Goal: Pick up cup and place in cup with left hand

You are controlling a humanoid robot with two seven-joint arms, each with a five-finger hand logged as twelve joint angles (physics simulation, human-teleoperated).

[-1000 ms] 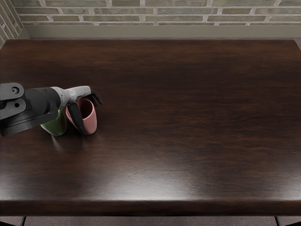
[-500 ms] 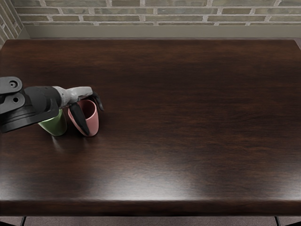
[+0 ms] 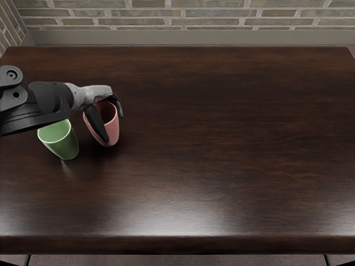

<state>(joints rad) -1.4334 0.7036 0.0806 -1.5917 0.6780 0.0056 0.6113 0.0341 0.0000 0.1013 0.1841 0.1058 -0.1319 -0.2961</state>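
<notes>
Pink, one cup (image 3: 113,131): mouth upward, in the grasp of the left hand (image 3: 87,97). Green, one cup (image 3: 65,145): mouth upward on the dark wooden table (image 3: 222,144), just beside the pink one, with a strip of bare wood showing between. Forearm of the left arm (image 3: 41,102): entering from the left edge, covering part of the green cup's far rim.

Change, head view: pink cup and hand have shifted together toward the far side of the picture, while the green cup keeps its place and shows much more of its mouth. Moving as one with the hand, the pink cup appears to be lifted, or at least coming up; its exact height cannot be told from this slant. Meaning for the task: the grasp seems to be made, the nesting is still to come. Next requirement, as judged: enough height to clear the green rim, then a move back over that opening and a lowering, base first. Risk: a low pass could knock the green cup over.

Fingers: neither wide nor fully closed, narrowed to the cup's width. One long dark digit (image 3: 97,123) lies down the near left of the pink cup; others hook by its far right rim. Contact on the hidden side: cannot be told.
</notes>
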